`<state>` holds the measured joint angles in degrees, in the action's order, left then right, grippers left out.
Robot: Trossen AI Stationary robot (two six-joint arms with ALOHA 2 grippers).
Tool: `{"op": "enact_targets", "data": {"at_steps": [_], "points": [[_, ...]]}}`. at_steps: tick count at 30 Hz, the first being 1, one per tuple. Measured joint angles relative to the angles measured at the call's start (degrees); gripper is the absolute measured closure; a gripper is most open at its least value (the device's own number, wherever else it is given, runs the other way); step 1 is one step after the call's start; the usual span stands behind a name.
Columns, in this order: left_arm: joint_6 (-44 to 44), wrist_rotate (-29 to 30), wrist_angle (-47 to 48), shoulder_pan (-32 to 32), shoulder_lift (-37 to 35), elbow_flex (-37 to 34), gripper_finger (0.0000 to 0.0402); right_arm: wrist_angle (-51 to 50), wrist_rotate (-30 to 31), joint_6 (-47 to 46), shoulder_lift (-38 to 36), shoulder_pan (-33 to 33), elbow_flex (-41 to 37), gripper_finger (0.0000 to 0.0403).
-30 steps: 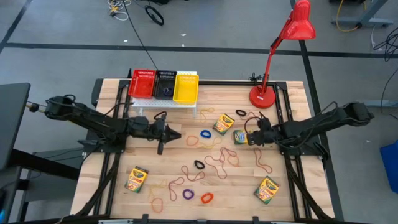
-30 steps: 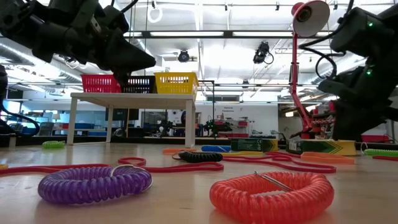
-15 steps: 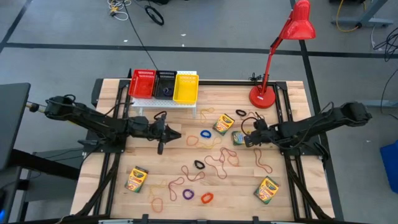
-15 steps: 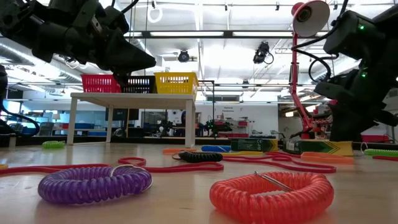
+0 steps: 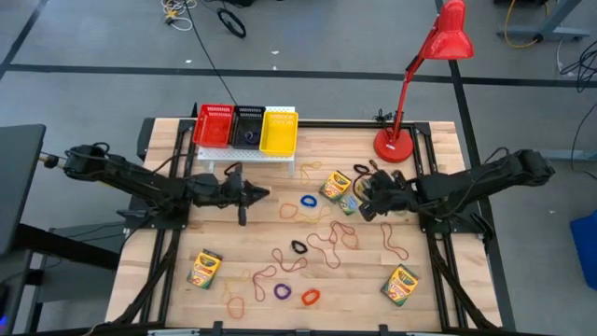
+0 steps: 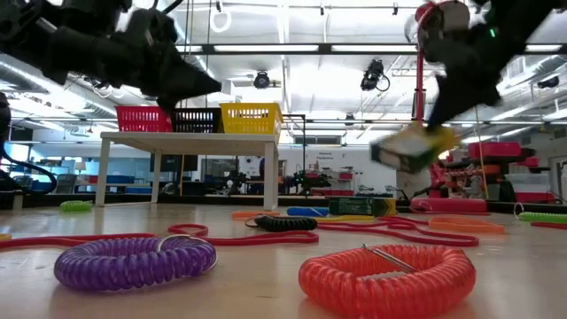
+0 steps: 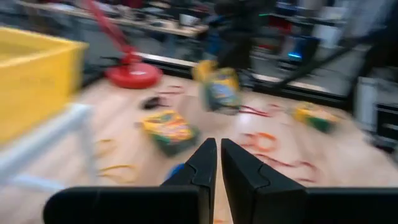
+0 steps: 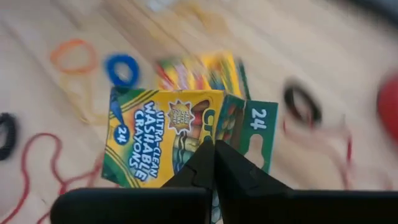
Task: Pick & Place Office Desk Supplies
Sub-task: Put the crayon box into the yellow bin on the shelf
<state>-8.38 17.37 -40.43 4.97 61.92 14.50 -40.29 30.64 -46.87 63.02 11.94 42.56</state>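
From above, the right end effector (image 5: 366, 206) hangs over the counter (image 5: 438, 280) just in front of the red desk lamp (image 5: 415, 84), pinched onto a crayon box (image 5: 352, 204). A second crayon box (image 5: 335, 186) lies just beside it, nearer the lamp's base. The left end effector (image 5: 265, 194) hovers in front of the yellow bin (image 5: 279, 132), which is well apart from the lamp, with its fingers nearly together and nothing in them.

At counter height, the held crayon box (image 6: 407, 147) is tilted and clear of the wood, beside the lamp's stem.

The left wrist camera shows the left end effector's narrow fingers (image 7: 202, 165) empty, with the lifted crayon box (image 7: 217, 89) beyond them, near the lamp's base (image 7: 133, 74).

The right wrist camera shows the right end effector's fingers (image 8: 227, 165) clamped on the bottom edge of the crayon box (image 8: 163, 140), a thin bite. I would carry it slowly and level towards the bins, keeping it high over the loose bands so that it does not swing out.
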Motion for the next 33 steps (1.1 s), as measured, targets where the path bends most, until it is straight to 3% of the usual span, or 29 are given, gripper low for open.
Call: {"op": "enact_targets", "data": {"at_steps": [3, 8, 13, 21, 28, 33], "points": [[-1.2, 1.6, -6.0, -0.6, -1.6, -4.1, 0.0375, 0.2, 3.6, 7.3, 4.1, 1.8, 5.3, 0.0393], [-6.7, -6.8, -16.0, -1.3, -3.7, -10.7, 0.0379, 0.0, 9.7, 18.5, 14.3, 3.1, 13.6, 0.0393], [-10.7, -8.7, -16.3, -0.3, -3.6, -11.7, 0.0377, 0.0, 19.0, 32.6, 23.5, 2.6, 24.4, 0.0394], [-6.2, -6.7, -16.4, 1.0, -3.6, -11.7, 0.0377, 2.5, 27.7, 64.2, 30.6, -3.6, 44.9, 0.0394], [-4.9, -4.5, -16.4, 1.0, -3.6, -11.7, 0.0377, 25.8, 25.4, 100.4, 36.6, -15.4, 54.7, 0.0394], [-4.4, -2.1, -16.3, 1.0, -3.5, -11.7, 0.0377, 30.6, 19.2, 108.1, 42.4, -20.8, 57.2, 0.0394]]}}
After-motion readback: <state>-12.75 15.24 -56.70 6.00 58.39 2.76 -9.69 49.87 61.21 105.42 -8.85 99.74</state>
